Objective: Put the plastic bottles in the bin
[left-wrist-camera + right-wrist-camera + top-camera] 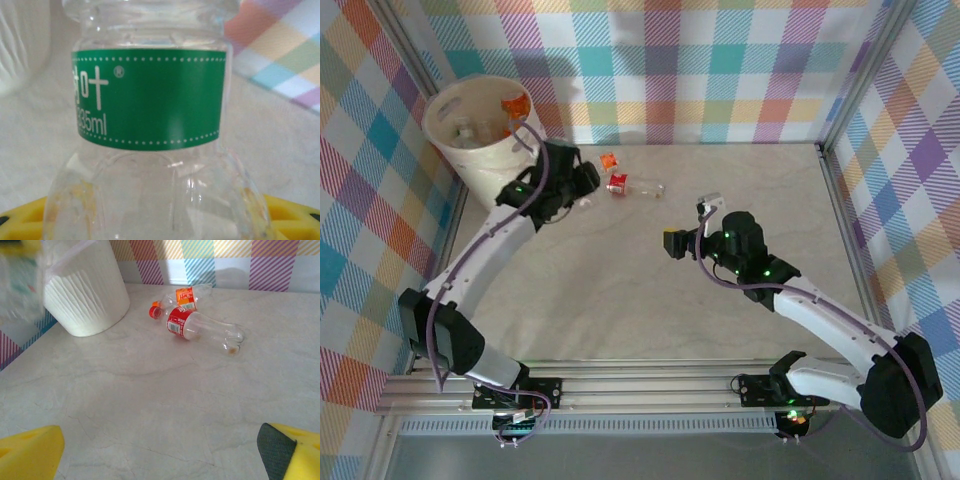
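At the far left, the bin (488, 165) stands on the table (650, 300) in the back corner against the checked wall (720, 60). Inside it lie some bottles (510, 106), one of them with an orange label. Just to the bin's right, the left gripper (582, 188) hangs beside the tub's outer wall. It is closed partway around a green-labelled bottle (150, 100). In the left wrist view the clear body of this bottle sits between the yellow fingers (290, 217), with the green band and white print above them. The right wrist view shows the same bottle as a blur raised off the table next to the bin. Further right, near the back of the table, two more bottles lie on their sides close together. An orange-labelled bottle (186, 296) lies nearer the wall and a red-labelled bottle (200, 327) in front of it. Their caps point towards the bin and their bases away from it, and whether the two touch cannot be told. To the right again, about mid-table, the right gripper (160, 447) hovers over bare tabletop with its jaws spread wide and nothing between them, well apart from the two lying bottles.
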